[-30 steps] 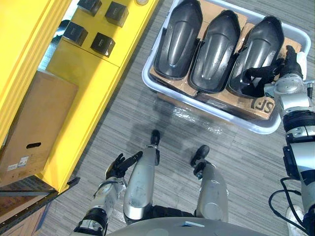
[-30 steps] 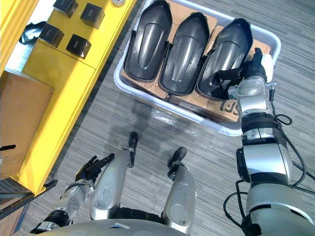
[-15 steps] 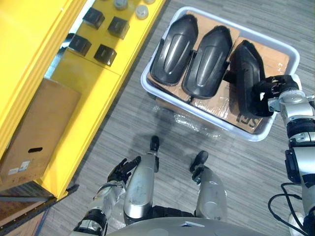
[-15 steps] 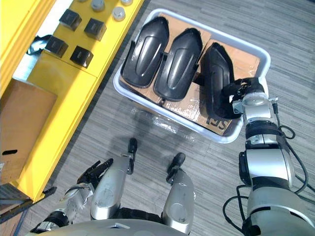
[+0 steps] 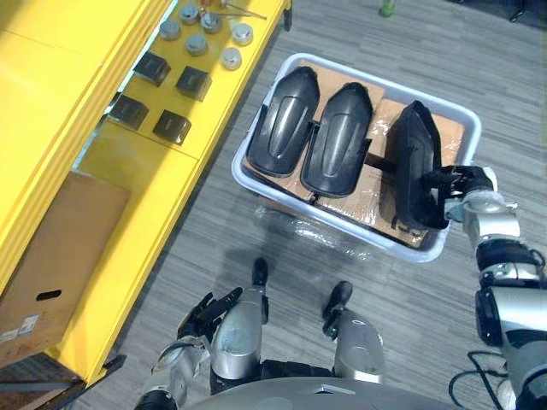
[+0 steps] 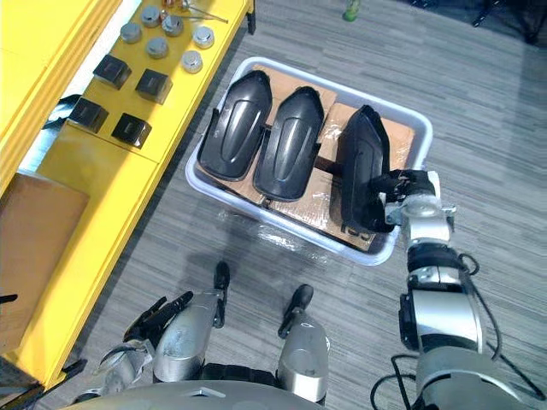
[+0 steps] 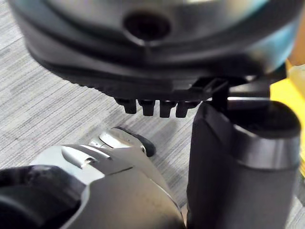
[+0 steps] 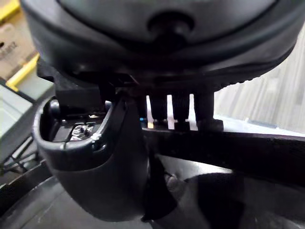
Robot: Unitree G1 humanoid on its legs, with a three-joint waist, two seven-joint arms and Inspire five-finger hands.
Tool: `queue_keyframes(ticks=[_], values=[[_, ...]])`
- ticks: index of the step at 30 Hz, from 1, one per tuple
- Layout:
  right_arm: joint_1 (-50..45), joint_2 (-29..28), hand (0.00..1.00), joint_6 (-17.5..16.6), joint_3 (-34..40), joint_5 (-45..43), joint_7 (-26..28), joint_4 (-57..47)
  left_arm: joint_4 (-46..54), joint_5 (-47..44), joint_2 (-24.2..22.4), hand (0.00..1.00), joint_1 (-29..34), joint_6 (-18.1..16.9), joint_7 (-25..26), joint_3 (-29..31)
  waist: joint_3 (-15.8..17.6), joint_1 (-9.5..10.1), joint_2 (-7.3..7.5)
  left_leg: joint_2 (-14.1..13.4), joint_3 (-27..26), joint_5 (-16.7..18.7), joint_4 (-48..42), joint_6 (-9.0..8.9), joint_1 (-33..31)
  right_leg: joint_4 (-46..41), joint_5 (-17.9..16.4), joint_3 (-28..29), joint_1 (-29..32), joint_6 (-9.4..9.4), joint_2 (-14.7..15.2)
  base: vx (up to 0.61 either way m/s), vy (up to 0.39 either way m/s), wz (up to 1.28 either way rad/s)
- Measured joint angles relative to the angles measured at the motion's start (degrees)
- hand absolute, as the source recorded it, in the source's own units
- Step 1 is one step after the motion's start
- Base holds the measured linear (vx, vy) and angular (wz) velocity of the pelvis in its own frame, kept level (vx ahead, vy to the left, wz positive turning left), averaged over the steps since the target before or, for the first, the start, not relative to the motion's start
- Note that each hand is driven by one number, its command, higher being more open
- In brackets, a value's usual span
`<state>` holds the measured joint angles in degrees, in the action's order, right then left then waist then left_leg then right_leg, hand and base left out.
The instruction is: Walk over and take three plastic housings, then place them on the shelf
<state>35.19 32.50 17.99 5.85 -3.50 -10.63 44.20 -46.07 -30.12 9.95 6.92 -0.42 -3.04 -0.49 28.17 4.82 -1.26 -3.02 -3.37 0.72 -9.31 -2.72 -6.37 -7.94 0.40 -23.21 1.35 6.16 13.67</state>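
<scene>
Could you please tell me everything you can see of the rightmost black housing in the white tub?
The rightmost housing is a long, glossy black shell that looks like moulded plastic, rounded at its far end. The middle housing beside it lies flat, but this one stands tipped up on its long edge inside the tub, above the cardboard liner. The right hand has its fingers curled round the housing's right-side rim. I cannot tell whether its lower edge rests on the cardboard.

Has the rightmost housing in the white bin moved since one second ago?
Yes. The rightmost housing lay flat like the other two housings; now it stands on edge in the bin, held by the right robot hand.
</scene>
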Motion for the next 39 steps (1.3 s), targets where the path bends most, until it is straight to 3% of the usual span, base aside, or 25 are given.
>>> queue_keyframes(ticks=[4, 8, 12, 19, 26, 31, 39], values=[[-7.55, -5.35, 0.00, -2.95, 3.55, 1.15, -6.69, -14.04, 7.39, 1.77, -1.05, 1.00, 2.73, -0.66, 6.23, 1.73, -3.37, -0.61, 0.97, 0.31, -1.10, -0.26, 2.62, 0.23, 2.00, 3.80, 1.61, 0.51, -2.02, 0.50, -0.61, 0.03, 0.012, -0.10], [-16.01, -12.51, 0.00, -6.93, 4.03, 5.65, -12.44, -27.15, 26.28, 3.73, -1.41, 1.00, 4.26, -0.98, 13.56, 4.04, -8.85, -0.56, 3.30, -0.04, -1.18, 0.05, 3.91, 0.00, 3.99, 6.16, 1.91, -0.14, -4.65, 0.52, -1.43, 0.03, -0.021, 0.01], [-18.14, -14.35, 0.00, -9.80, 4.00, 9.94, -15.79, -31.04, 41.38, 6.10, -3.55, 1.00, 3.60, -2.02, 15.51, 4.71, -10.78, -0.58, 3.71, 0.23, -1.19, 0.43, 3.75, 0.05, 5.81, 6.52, 1.91, -0.42, -6.88, 0.52, -1.24, 0.03, -0.003, 0.01], [-18.48, -14.06, 0.00, -18.58, 2.51, 16.74, -18.47, -34.52, 55.48, 5.47, -3.70, 1.00, 3.43, -4.50, 9.65, 0.21, -14.87, -1.39, 2.98, 0.23, -1.73, 1.18, 3.52, 0.03, 6.95, 7.53, 2.20, -0.25, -8.31, 0.85, -1.29, 0.00, 0.004, -0.03], [-18.45, -14.14, 0.00, -23.88, -6.15, 18.94, -18.39, -38.00, 56.02, 4.49, -3.24, 1.00, -1.33, -2.74, 4.28, -8.24, -16.86, -1.99, 2.72, 0.06, -2.75, 1.20, 3.57, 0.04, 7.15, 9.15, 3.61, 0.30, -8.52, 0.71, -1.63, -0.02, 0.008, -0.08], [-18.46, -14.63, 0.00, -25.94, -11.27, 18.97, -17.99, -38.19, 57.55, 1.14, -3.23, 1.00, -1.94, -0.49, 2.11, -10.90, -17.42, -1.91, 2.19, 0.00, -3.00, 0.99, 4.68, 0.02, 7.82, 9.14, 3.67, 0.60, -8.49, 0.61, -1.76, -0.01, 0.002, -0.02], [-19.63, -17.39, 0.00, -26.96, -17.41, 18.88, -16.29, -37.59, 57.56, -2.04, -2.73, 1.00, -2.47, -0.44, 0.33, -14.32, -19.01, -1.86, 1.81, 0.37, -3.23, 0.16, 6.24, 0.09, 8.79, 9.31, 3.68, 0.86, -8.55, 0.59, -1.71, 0.00, 0.002, -0.01]])
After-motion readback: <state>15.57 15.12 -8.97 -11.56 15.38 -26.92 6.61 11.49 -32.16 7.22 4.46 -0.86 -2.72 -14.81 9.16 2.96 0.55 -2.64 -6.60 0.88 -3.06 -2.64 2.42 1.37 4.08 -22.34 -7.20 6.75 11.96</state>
